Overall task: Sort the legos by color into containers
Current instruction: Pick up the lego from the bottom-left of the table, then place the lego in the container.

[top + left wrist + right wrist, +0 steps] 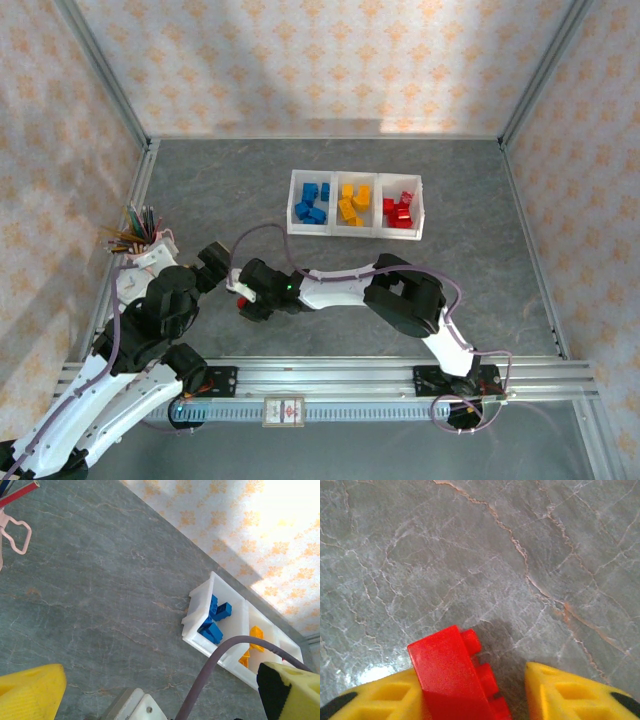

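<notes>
Yellow fingers (380, 700) of the right gripper (475, 700) sit on both sides of a red lego (450, 670) on the table (520, 555): one touches it, one does not yet. Its red bin (400, 233) is well ahead, to the right.

The worktop (200, 200) presented a grey, veined, stone-look surface, smooth and mostly matt, with a faint sheen at 7 o'clock in the right wrist view. The red lego (452, 675) was smooth, glossy plastic. The right fingers (570, 695) were yellow moulded plastic with a duller finish. The containers (355, 233) were translucent white plastic, smooth-walled. The rail (350, 375) at 6 o'clock in the top view was ribbed bare metal. The enclosure walls (330, 60) appeared matt and printed, like paper.
</notes>
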Robot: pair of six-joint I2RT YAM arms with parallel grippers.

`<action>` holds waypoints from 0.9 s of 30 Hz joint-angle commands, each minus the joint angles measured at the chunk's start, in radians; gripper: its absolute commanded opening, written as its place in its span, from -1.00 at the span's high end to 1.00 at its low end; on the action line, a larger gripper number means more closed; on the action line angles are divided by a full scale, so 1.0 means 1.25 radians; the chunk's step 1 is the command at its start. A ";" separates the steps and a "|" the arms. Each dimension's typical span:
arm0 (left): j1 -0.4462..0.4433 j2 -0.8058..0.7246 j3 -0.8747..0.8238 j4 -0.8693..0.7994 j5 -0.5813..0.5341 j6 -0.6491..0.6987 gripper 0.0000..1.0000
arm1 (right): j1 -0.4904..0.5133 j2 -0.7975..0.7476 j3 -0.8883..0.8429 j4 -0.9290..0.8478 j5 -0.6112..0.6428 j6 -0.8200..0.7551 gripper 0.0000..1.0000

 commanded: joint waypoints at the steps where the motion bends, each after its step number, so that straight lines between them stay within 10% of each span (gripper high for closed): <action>1: 0.006 -0.012 0.022 -0.021 -0.021 -0.003 -0.98 | 0.003 -0.017 -0.003 -0.032 -0.013 0.024 0.13; 27: 0.007 0.100 0.018 0.162 0.099 0.089 -0.98 | -0.230 -0.455 -0.261 -0.070 0.112 0.344 0.74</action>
